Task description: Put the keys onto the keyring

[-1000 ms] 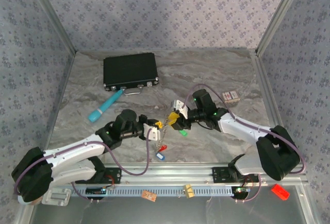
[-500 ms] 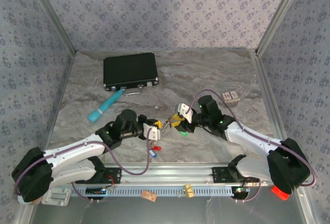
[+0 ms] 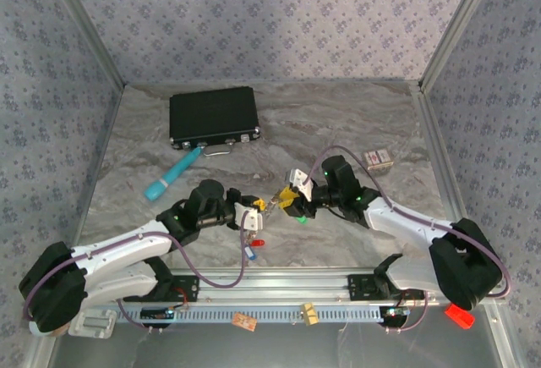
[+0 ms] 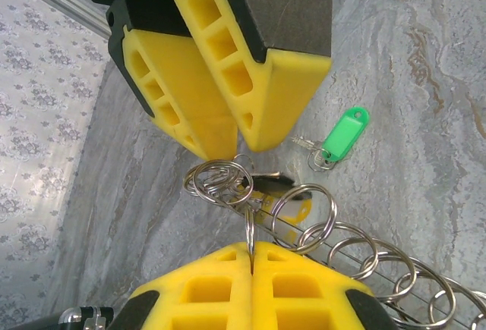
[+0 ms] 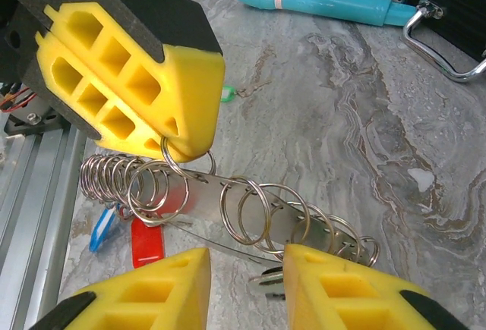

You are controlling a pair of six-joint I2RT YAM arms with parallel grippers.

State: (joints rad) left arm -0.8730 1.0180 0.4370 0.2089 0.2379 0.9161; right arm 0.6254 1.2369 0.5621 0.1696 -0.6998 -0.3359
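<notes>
The keyring (image 5: 267, 207) is a thin metal loop strung with several split rings, hanging low over the table between both grippers (image 3: 272, 201). My left gripper (image 4: 250, 248) is shut on one of its end rings; its yellow fingers (image 5: 144, 80) show at the upper left of the right wrist view. My right gripper (image 5: 247, 268) stands open just short of the loop's other end, and a small metal blade (image 5: 267, 277) pokes out by its right finger. A red key (image 5: 146, 240) and a blue key (image 5: 102, 229) dangle under the left end. A green key (image 4: 345, 131) lies on the table.
A teal tube (image 3: 172, 175) lies left of centre and a black case (image 3: 213, 116) with a metal handle (image 5: 444, 53) sits behind it. A small box (image 3: 378, 159) rests at the right. The metal rail (image 3: 279, 288) runs along the near edge.
My right gripper has shifted slightly toward the left gripper and its jaws have narrowed a little. The red and blue keys have swung a bit left. The left gripper stays shut.
</notes>
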